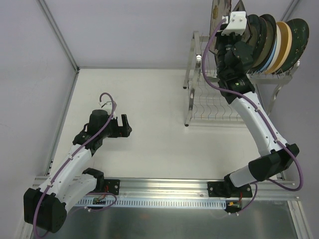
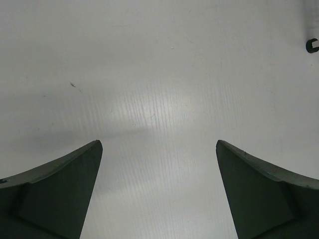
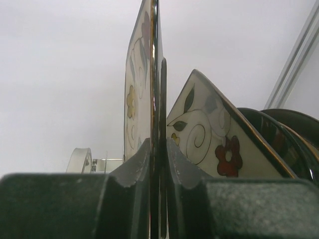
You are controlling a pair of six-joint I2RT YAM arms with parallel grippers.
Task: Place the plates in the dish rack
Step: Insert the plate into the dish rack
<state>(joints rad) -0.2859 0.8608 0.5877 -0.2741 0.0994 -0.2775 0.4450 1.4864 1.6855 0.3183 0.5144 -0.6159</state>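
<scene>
White table (image 1: 149,99) fills most of the top view, with pale walls and a metal frame bar (image 1: 60,35) bounding it at the left and back. The dish rack (image 1: 209,107) stands in the far right corner, and a row of plates (image 1: 279,42) in dark green, blue and tan stands on edge along its upper shelf, packed close together. The right arm reaches up over the rack's left end, and the right end effector (image 1: 225,15) holds a square floral plate (image 1: 218,9) at the row's open left end, near the top edge of the view. The lower wire tier lies under the arm. The left end effector (image 1: 124,124) hangs over bare table, well apart from the rack. In the left wrist view the left end effector (image 2: 159,149) has its fingers (image 2: 65,189) spread wide with nothing between them, only table below. A small dark piece (image 2: 311,45) that I cannot identify sits at the right edge. In the right wrist view the right end effector (image 3: 158,149) is clamped tight on the lower edge of the square floral plate (image 3: 139,74), which stands upright and edge-on. A second square floral plate (image 3: 209,134) leans just beside it on the right, and dark round plates (image 3: 279,124) stand beyond that. To the left of the held plate is open space.
</scene>
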